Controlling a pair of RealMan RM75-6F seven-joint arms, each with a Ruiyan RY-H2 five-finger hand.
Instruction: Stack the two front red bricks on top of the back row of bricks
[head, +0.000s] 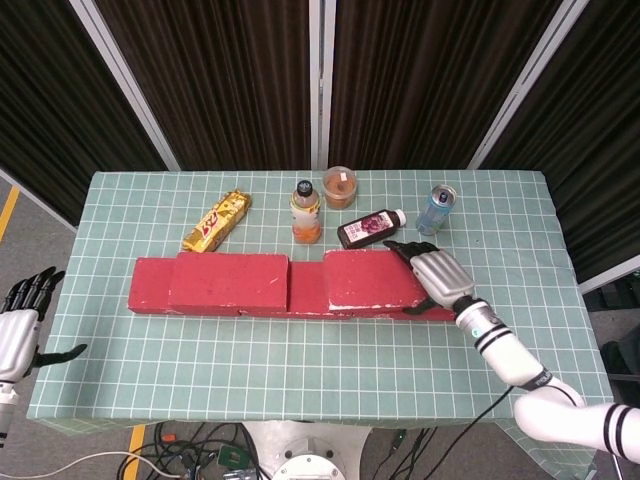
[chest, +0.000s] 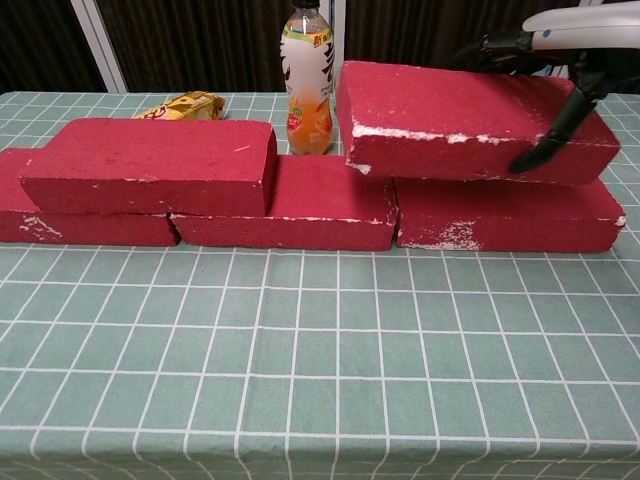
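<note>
Now my right hand (chest: 548, 60) grips the second red brick (chest: 470, 120), hovering tilted above the back row (chest: 330, 205)'s right end. My left hand (head: 20, 325) hangs open, off-table. Releasing unevenly could tip the brick forward off the row.

Open table (head: 250, 355) before brick row (head: 240, 285); bottles (head: 306, 212) crowd behind.

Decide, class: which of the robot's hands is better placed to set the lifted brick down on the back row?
The right hand: it already grips the lifted brick just above the back row. The left hand is off the table's left edge, holding nothing.
</note>
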